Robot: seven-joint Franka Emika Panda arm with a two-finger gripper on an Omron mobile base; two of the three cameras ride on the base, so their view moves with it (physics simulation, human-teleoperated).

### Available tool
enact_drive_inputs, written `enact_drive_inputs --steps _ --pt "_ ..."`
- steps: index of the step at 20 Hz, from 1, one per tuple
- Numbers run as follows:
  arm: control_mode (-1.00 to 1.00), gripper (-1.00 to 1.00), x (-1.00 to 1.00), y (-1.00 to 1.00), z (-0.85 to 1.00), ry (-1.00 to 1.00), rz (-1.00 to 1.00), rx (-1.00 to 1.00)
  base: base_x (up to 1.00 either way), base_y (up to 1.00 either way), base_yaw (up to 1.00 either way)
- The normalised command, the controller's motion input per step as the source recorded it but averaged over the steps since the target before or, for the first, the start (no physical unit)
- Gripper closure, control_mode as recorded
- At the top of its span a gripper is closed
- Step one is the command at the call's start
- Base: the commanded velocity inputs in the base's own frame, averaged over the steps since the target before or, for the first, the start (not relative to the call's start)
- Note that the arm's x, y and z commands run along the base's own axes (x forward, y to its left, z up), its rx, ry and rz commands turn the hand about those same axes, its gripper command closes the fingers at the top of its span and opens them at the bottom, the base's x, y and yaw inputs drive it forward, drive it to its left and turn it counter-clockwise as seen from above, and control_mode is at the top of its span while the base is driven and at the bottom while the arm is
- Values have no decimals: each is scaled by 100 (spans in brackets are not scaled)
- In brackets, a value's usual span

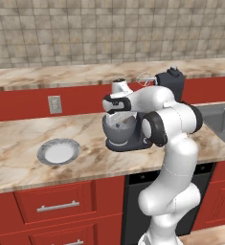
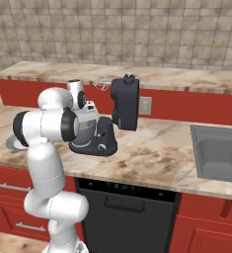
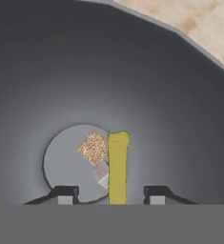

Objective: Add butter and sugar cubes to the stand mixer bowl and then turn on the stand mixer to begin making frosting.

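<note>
Below the spread dark fingertips of our gripper [image 3: 111,195] lay the thin yellow butter stick [image 3: 117,167], untouched, its long axis pointing straight away. Beyond it, a speckled sugar cube [image 3: 93,147] lay on the floor of the deep grey metal mixer bowl [image 3: 147,86].

Yellow butter stick [image 3: 117,167] lies inside the grey mixer bowl [image 3: 132,76], beside a speckled sugar cube [image 3: 92,147] on its flat bottom.
</note>
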Motion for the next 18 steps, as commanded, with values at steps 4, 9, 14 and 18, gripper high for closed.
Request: enact_drive_inputs --steps 4,9,14,18 --pt "-100 -100 -6 0 21 -1 0 8 0 0 0" --pt "-100 -100 -64 0 91 -16 0 20 0 0 0" --pt "-100 -100 -92 -9 100 -17 0 21 0 0 0" --pt "-100 -100 -86 -58 99 -7 -6 11 0 0 0"
